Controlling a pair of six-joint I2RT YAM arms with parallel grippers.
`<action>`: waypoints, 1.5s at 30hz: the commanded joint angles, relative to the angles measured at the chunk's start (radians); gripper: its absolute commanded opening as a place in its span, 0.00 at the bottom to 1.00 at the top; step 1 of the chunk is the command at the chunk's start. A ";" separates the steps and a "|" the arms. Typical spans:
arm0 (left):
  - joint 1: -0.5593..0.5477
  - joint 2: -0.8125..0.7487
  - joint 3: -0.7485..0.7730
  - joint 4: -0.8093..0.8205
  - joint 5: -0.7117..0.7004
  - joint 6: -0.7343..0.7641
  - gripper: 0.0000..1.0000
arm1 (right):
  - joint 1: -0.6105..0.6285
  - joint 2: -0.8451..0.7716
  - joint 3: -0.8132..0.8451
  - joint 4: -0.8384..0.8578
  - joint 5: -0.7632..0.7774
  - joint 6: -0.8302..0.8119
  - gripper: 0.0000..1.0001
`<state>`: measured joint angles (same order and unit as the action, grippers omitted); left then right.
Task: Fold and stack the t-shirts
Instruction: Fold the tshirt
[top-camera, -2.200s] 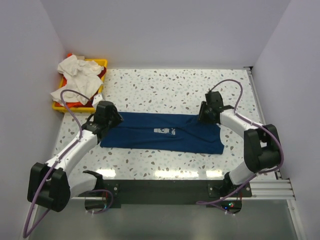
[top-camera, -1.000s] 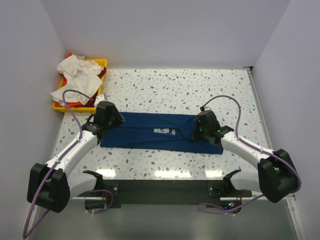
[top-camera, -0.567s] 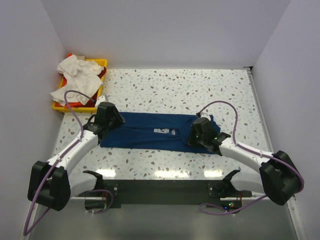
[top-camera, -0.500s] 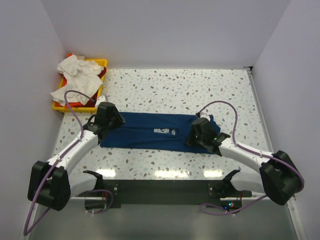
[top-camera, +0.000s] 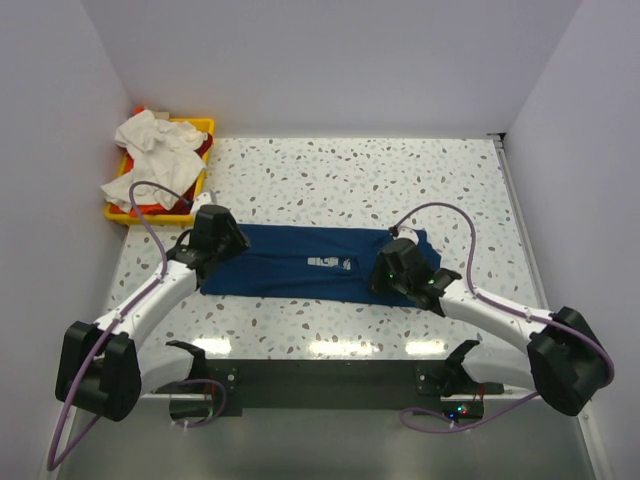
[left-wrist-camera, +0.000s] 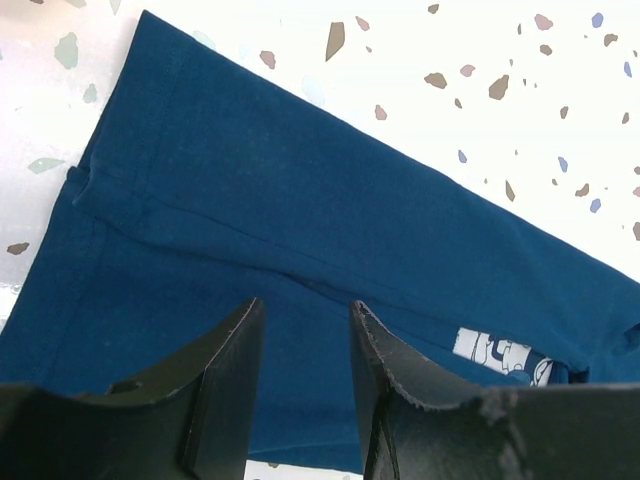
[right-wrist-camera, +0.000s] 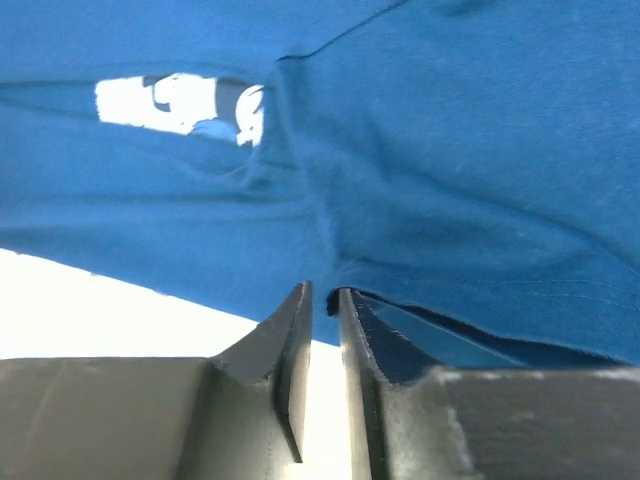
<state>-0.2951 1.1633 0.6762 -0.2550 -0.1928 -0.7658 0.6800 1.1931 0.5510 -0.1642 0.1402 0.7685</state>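
Speckled surface (top-camera: 400, 170) from above: navy t-shirt (top-camera: 300, 272) stretched flat across the middle for folding, white and orange-red t-shirts (top-camera: 150, 160) heaped in yellow tray (top-camera: 205, 126) at far left, waiting. Left wrist: left gripper (left-wrist-camera: 305, 305) released, hovering over the shirt's left end, probably to pin it. Right wrist: right gripper (right-wrist-camera: 322, 288) clenched on the near hem, likely for pulling a fold. Pale chest print (right-wrist-camera: 170, 100) too blurred for reading.

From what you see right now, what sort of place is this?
Probably a robot lab cell: plain walls box in a speckled table, two arms are bolted at its edge, t-shirts wait in a yellow tray.
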 joint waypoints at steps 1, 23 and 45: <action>-0.006 0.003 0.002 0.031 0.007 0.010 0.44 | 0.024 -0.069 0.016 -0.012 0.024 0.009 0.25; -0.168 0.085 -0.062 0.066 -0.034 -0.052 0.30 | -0.167 0.056 0.054 -0.103 0.067 -0.029 0.34; -0.343 0.283 -0.127 0.132 -0.125 -0.112 0.14 | -0.350 0.345 0.128 0.019 -0.063 -0.038 0.34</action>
<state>-0.5938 1.4178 0.5770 -0.0856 -0.3271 -0.8330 0.3656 1.4300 0.6369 -0.1432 0.0895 0.7704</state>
